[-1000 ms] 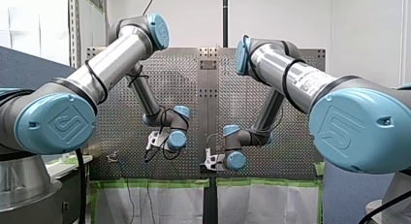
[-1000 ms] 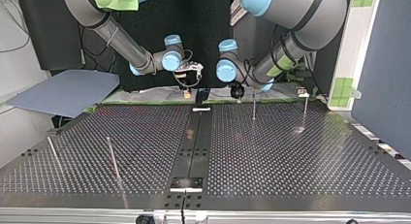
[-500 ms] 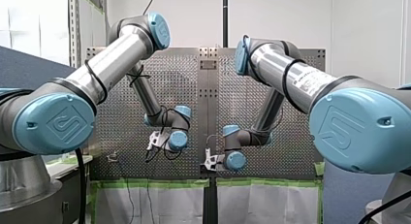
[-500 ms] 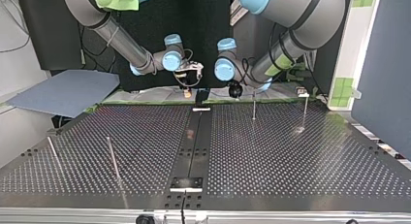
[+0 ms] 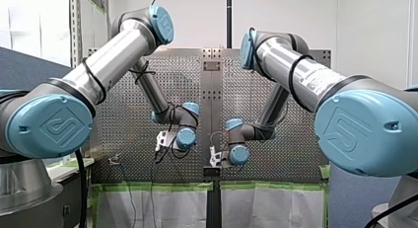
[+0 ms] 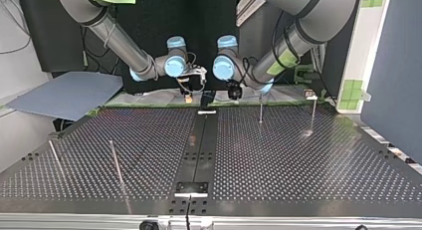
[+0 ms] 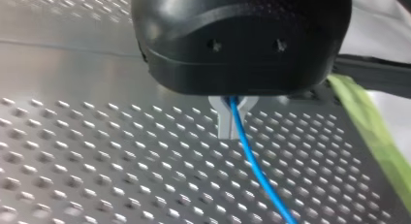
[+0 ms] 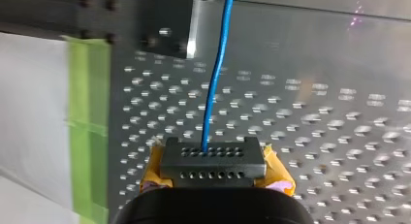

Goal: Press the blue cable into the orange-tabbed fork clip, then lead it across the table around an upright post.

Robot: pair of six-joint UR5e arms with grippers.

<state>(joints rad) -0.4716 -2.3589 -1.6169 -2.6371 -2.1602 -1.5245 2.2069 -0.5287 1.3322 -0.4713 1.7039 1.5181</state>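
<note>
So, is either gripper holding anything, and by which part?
Both hold the blue cable: my right gripper pinches it between its yellow-padded fingers, my left gripper grips another stretch. Its ends don't show.

Shiny metal table, glossy blue cable

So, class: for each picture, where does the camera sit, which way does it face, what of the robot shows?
Front view: behind the shoulders, facing the perforated table; my left arm, my right arm, my left claw, my right claw.
Top view: across the table, facing the robot, sides crossed.
Left wrist view: on my left wrist, along its black claw to the blue cable.
Right wrist view: on my right wrist, over its yellow pads.
Shared: both wrist views show that cable.
</note>
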